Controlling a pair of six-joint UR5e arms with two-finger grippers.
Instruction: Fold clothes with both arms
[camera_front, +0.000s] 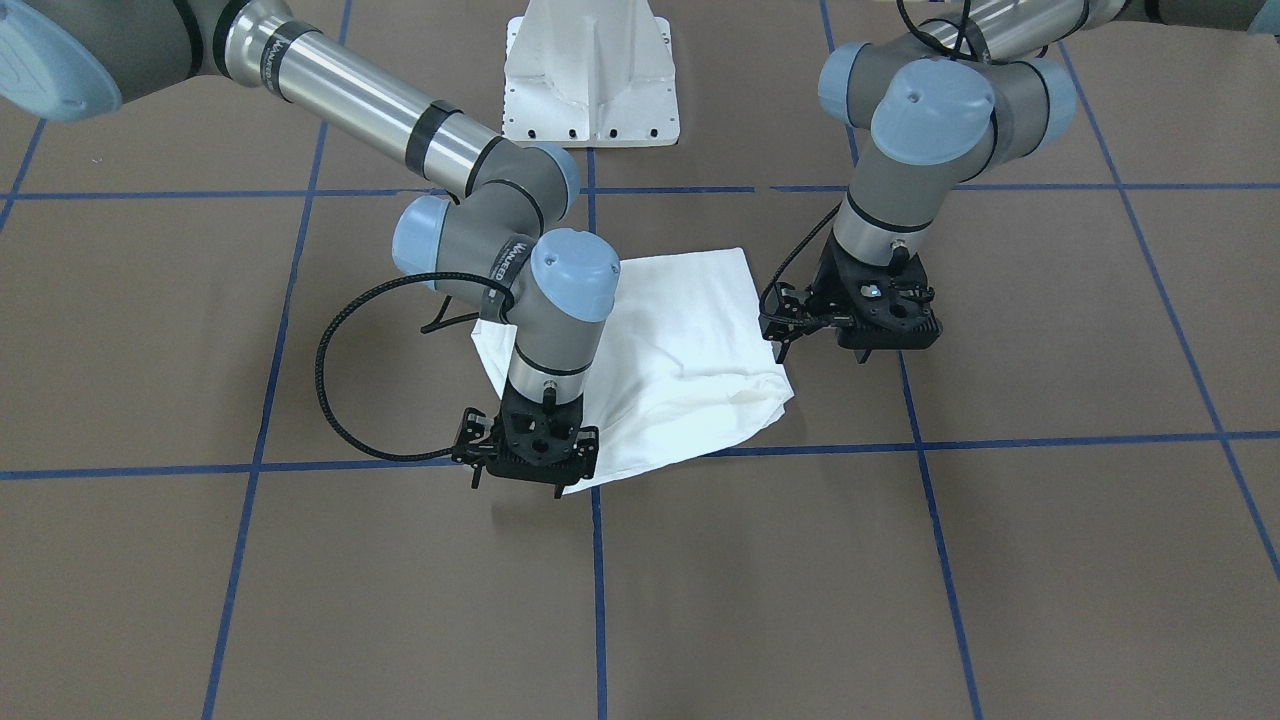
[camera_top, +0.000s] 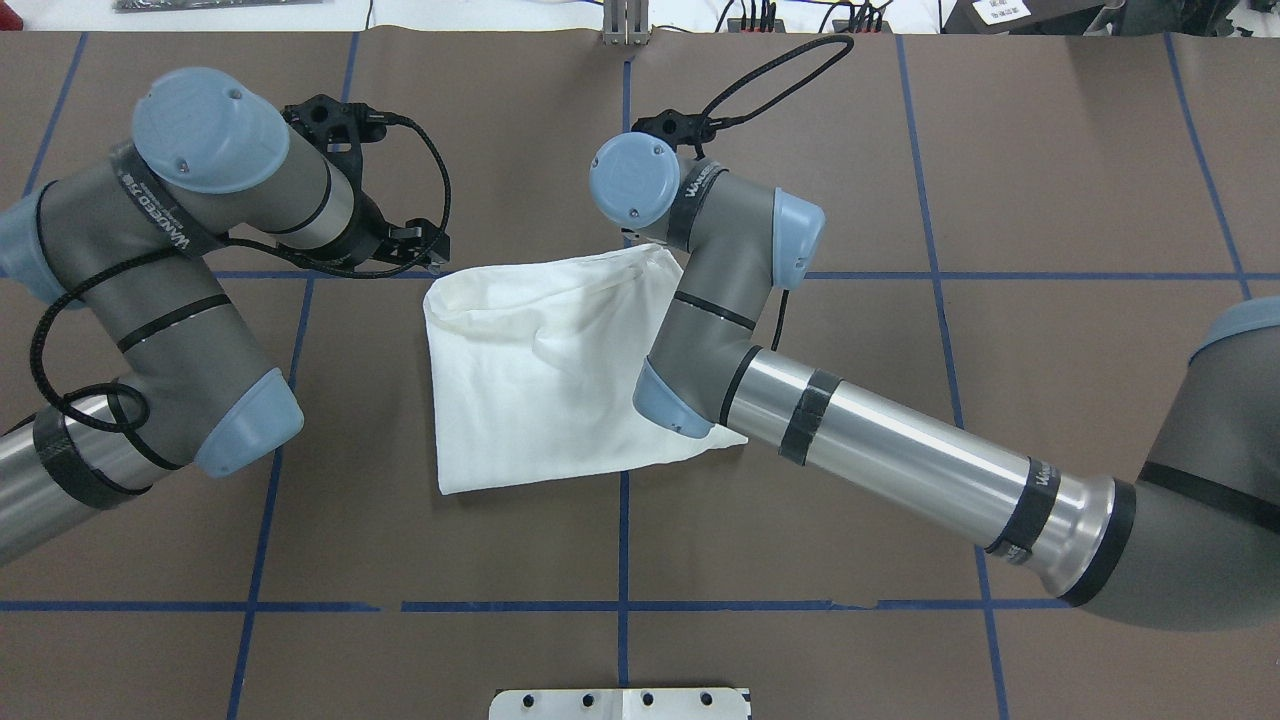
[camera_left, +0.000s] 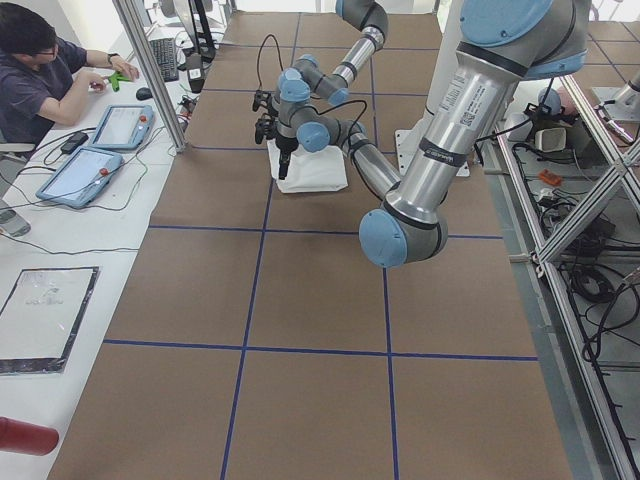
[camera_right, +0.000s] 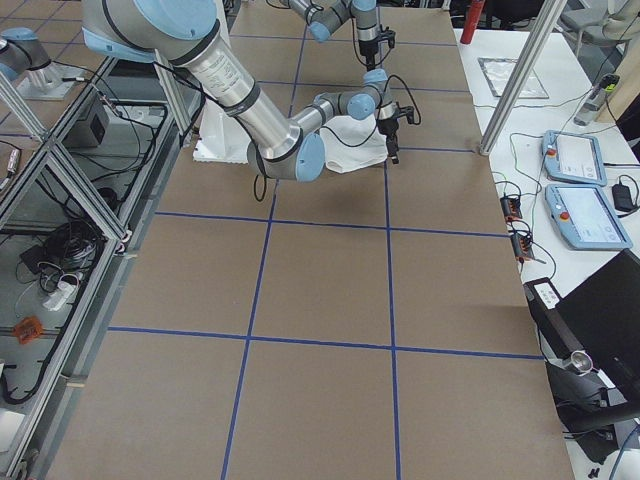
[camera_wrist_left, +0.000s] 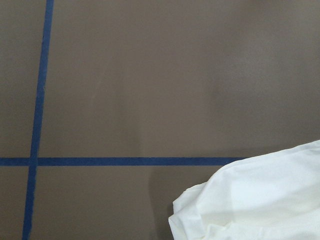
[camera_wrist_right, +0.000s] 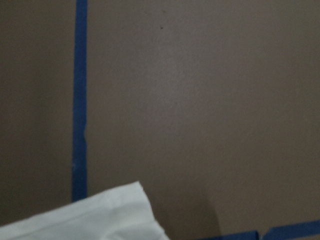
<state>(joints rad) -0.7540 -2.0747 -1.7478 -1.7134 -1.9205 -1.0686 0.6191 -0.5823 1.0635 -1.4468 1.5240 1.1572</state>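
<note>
soft white shirt (camera_top: 540, 400) folded roughly square

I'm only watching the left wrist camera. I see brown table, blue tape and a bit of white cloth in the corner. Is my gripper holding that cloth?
Observer: No. In the front view the left gripper hangs just beside the shirt, jaws apart, with nothing between them.
Kid: Where's the other arm?
Observer: The right gripper is at the other corner of that same edge, the one farthest from the robot's base. It is open too.
Kid: Is the shirt all spread out?
Observer: No. The overhead view shows it folded into a compact, roughly square shape, with no sleeves sticking out.
</note>
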